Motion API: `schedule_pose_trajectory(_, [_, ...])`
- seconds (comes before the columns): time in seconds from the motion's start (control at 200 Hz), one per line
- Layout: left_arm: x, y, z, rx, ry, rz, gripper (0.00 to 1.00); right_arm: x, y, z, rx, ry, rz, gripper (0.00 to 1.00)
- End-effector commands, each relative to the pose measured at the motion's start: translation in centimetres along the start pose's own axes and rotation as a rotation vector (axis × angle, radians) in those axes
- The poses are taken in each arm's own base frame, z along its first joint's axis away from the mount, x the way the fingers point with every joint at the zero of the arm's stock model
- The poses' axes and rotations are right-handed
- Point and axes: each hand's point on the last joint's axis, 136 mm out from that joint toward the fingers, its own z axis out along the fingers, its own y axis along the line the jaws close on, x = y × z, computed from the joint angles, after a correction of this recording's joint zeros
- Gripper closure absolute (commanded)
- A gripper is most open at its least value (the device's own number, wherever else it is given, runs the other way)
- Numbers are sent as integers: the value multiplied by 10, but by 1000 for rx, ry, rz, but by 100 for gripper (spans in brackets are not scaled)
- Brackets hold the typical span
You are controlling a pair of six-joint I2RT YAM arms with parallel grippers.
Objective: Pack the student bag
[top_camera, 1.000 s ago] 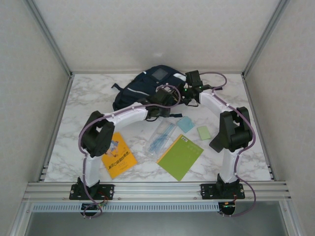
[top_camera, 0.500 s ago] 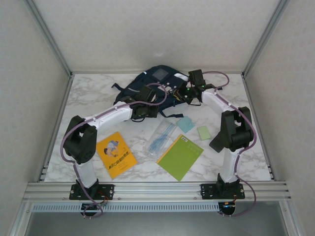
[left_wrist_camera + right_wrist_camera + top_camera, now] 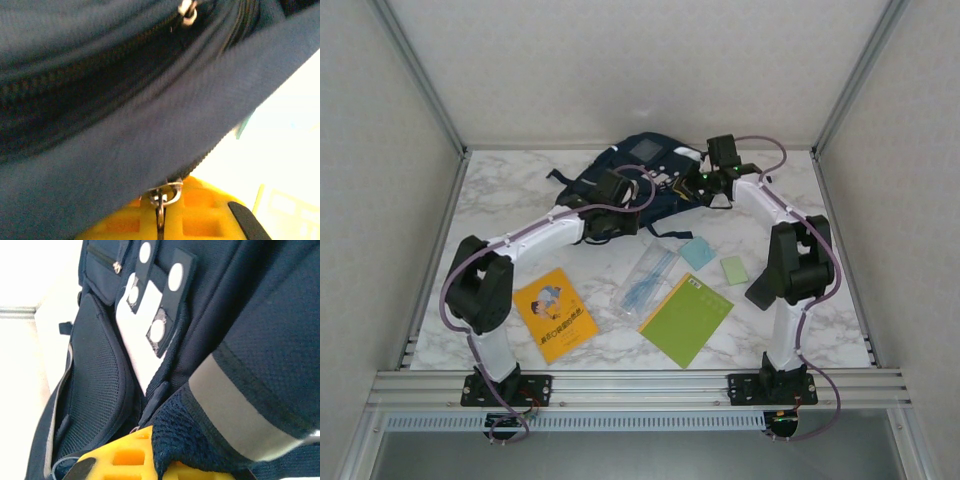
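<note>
The student bag [image 3: 618, 158], dark navy with a grey patch and white tabs, lies at the back of the table. My left gripper [image 3: 623, 192] rests on its front edge. In the left wrist view its yellow fingers [image 3: 200, 220] are shut on the metal zipper pull [image 3: 161, 202] beneath the navy fabric [image 3: 125, 125]. My right gripper [image 3: 693, 186] is at the bag's right side. In the right wrist view it [image 3: 162, 465] is shut on a fold of navy mesh fabric [image 3: 185, 440], beside a grey reflective stripe [image 3: 235, 405].
In front of the bag lie a yellow book [image 3: 555, 313], a clear pencil pouch [image 3: 648, 277], a green notebook [image 3: 686, 318], a light blue pad [image 3: 698, 252] and a small green sticky pad [image 3: 734, 269]. Frame rails border the table.
My left arm has swung to the left, carrying its gripper leftward along the bag's front edge. My right gripper has shifted slightly toward the back, still holding the fabric.
</note>
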Motion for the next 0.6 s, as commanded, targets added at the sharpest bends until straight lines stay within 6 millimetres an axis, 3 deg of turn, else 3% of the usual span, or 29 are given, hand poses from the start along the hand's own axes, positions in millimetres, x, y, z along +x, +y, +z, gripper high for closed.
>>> schedule_pose_trajectory(0.0, [21,29,-30,-45,71,51,100,-44,-26,-19,49,-68,-138,100])
schedule_pose_trajectory(0.19, [50,5,-35,152,188,31,100,-57,-36,-16,35,-58,-184,100])
schedule_pose_trajectory(0.36, [53,-3,-36,179,271,-19,100,-59,-38,-14,49,-49,-186,100])
schedule_pose_trajectory(0.41, [50,-4,-33,173,273,-42,100,-56,-37,-16,50,-47,-161,77])
schedule_pose_trajectory(0.455, [46,-7,-31,183,266,-66,100,-52,-37,-21,52,-43,-124,43])
schedule_pose_trajectory(0.516, [39,-17,-28,208,251,-94,100,-41,-39,-30,65,-35,-54,14])
schedule_pose_trajectory(0.551, [37,-23,-26,219,247,-103,100,-33,-38,-38,63,-31,-25,4])
schedule_pose_trajectory(0.596, [33,-31,-23,230,235,-105,100,-21,-37,-48,57,-31,10,1])
